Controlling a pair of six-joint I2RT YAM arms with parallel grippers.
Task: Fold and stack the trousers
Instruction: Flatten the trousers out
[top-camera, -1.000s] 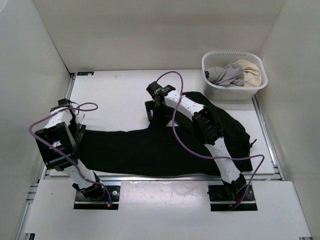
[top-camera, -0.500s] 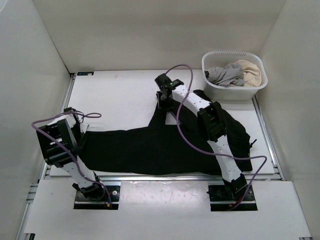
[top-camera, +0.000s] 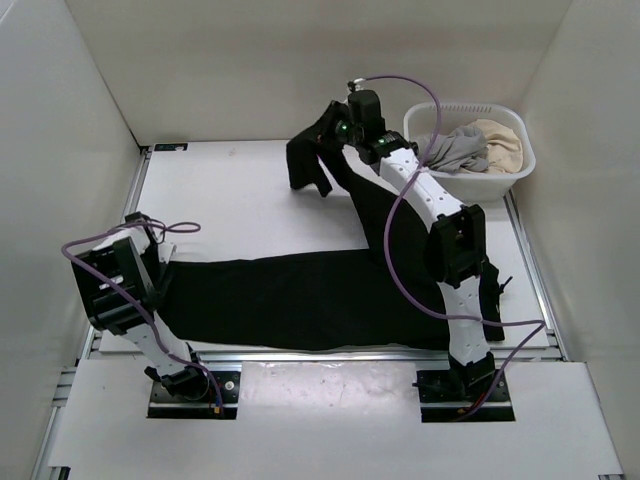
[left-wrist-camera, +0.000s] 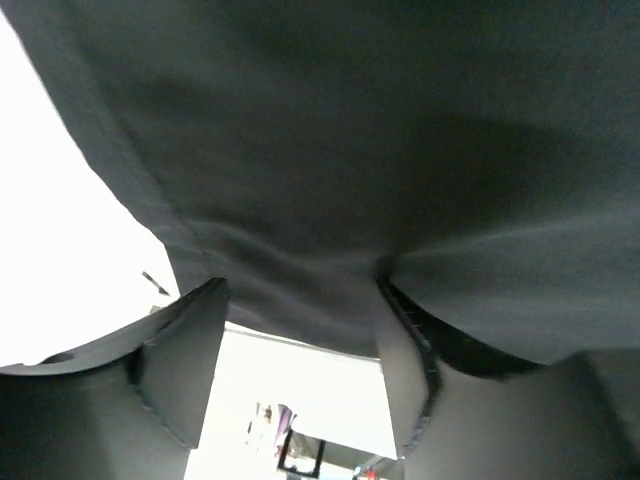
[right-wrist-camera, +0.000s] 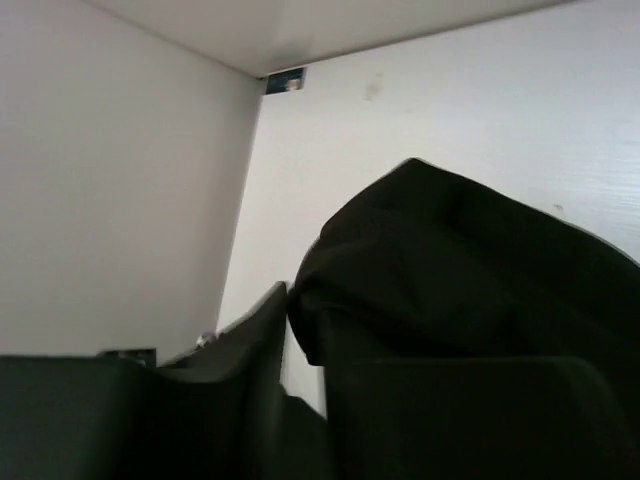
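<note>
The black trousers (top-camera: 300, 300) lie spread across the near part of the table. One leg is pulled up and away toward the back. My right gripper (top-camera: 333, 125) is shut on that leg, high above the far middle of the table, and a fold of fabric (top-camera: 305, 165) hangs from it. In the right wrist view the dark cloth (right-wrist-camera: 460, 260) bunches out of the right gripper (right-wrist-camera: 300, 310). My left gripper (top-camera: 160, 265) sits at the trousers' left end. Its fingers (left-wrist-camera: 185, 360) stand apart, and the cloth edge (left-wrist-camera: 300, 200) lies across their tips.
A white laundry basket (top-camera: 450, 185) with grey and beige clothes stands at the back right, close to the right arm's forearm. White walls enclose the table on the left, back and right. A metal rail (top-camera: 320, 355) runs along the near edge.
The right gripper closed on the trouser leg and carried it up and toward the back of the table. The left arm moved slightly down and toward the near edge.
</note>
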